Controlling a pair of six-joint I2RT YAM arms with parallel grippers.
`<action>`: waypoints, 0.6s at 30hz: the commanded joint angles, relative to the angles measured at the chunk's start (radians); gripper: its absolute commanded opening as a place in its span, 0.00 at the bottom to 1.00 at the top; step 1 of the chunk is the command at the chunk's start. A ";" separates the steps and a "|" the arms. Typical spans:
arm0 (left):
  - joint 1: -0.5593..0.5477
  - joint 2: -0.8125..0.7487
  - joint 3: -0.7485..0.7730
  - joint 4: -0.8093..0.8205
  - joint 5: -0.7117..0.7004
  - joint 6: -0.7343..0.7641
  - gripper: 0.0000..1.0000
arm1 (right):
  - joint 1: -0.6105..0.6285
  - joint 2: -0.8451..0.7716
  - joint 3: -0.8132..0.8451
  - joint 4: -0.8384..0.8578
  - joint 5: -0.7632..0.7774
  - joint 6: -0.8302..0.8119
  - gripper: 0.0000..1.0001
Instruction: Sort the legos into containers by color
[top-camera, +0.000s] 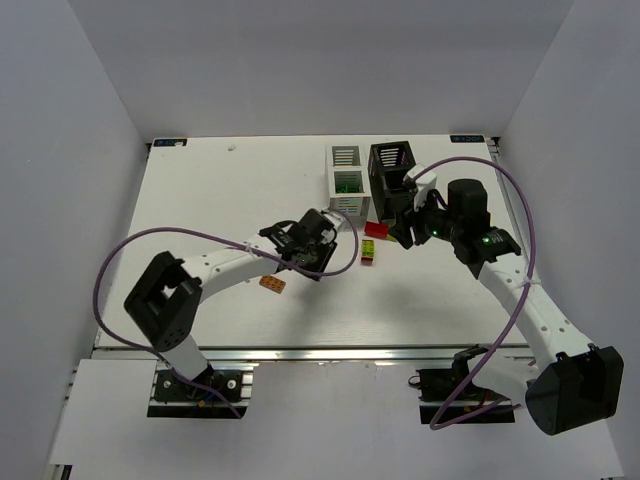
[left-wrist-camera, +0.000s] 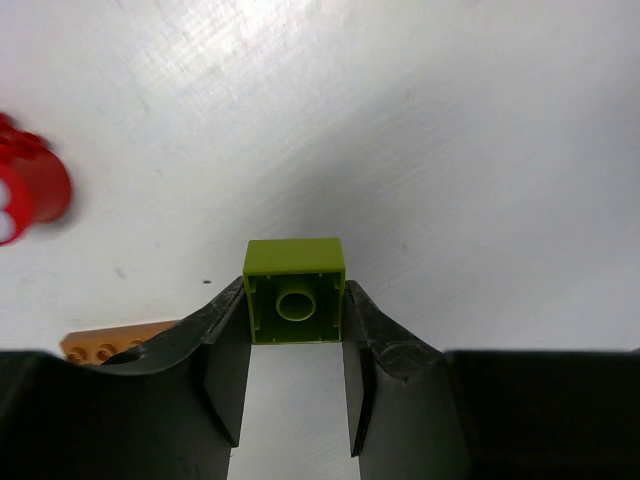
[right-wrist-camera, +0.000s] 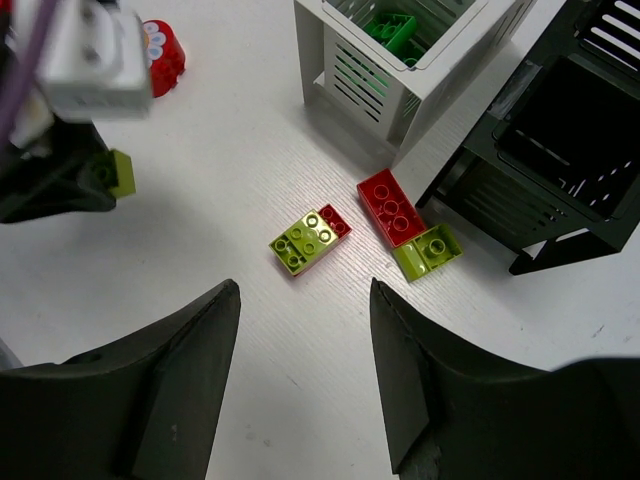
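Early days: green bricks (right-wrist-camera: 392, 28) sit in the white box (right-wrist-camera: 345, 70). The left pincer (left-wrist-camera: 295, 302) grips a lime brick (left-wrist-camera: 294, 265), the right pincer (right-wrist-camera: 302, 300) gapes empty, and several loose bricks (right-wrist-camera: 390, 207) remain on the surface (right-wrist-camera: 230, 140).

Top camera high, looking down on table (top-camera: 220, 200). Wrist cameras close, facing down; right wrist, top share white box (right-wrist-camera: 360, 75).

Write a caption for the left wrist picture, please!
Black fingers pinch a lime-green brick, hollow underside showing.

Left claw (left-wrist-camera: 295, 302) pinching lime-green lego (left-wrist-camera: 294, 256), hollow underside facing camera; orange lego (left-wrist-camera: 108, 346) lower left
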 joint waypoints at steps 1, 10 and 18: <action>0.040 -0.146 0.032 0.091 -0.029 -0.009 0.00 | 0.011 -0.026 -0.005 0.040 0.014 -0.012 0.60; 0.117 -0.095 0.303 0.195 -0.038 0.020 0.00 | 0.023 -0.051 -0.002 0.038 0.009 -0.031 0.29; 0.142 0.210 0.702 0.252 -0.063 0.060 0.00 | 0.058 -0.057 0.001 0.035 0.035 -0.041 0.00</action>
